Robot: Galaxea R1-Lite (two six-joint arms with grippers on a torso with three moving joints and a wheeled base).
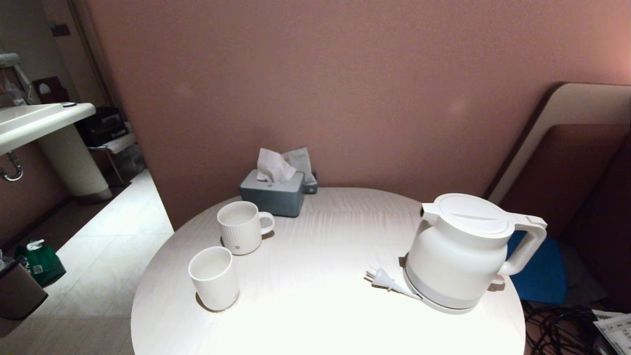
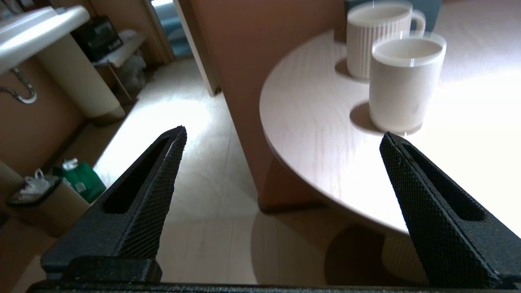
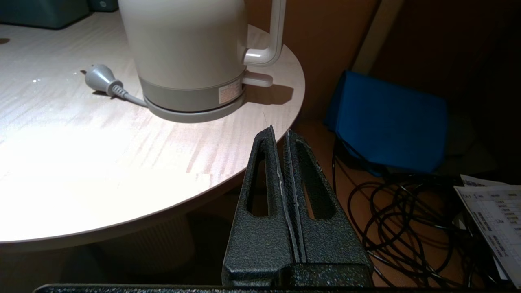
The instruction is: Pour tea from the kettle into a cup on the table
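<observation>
The white kettle (image 1: 463, 251) stands upright on its grey base disc at the right of the round pale table (image 1: 315, 276), its looped handle (image 1: 525, 246) turned right. The plain white cup (image 1: 214, 277) stands at the table's front left. No tea shows. Neither arm appears in the head view. My left gripper (image 2: 283, 136) is open and empty, off the table's left edge, facing the cup (image 2: 405, 83). My right gripper (image 3: 280, 132) is shut on nothing, low by the table's right edge, near the kettle (image 3: 187, 49).
A ribbed white mug (image 1: 242, 228) with a handle stands just behind the cup. A grey tissue box (image 1: 272, 192) sits at the back. The base's plug (image 1: 382, 278) lies left of the kettle. Black cables (image 3: 407, 219) and a blue cushion (image 3: 390, 122) lie on the floor at right.
</observation>
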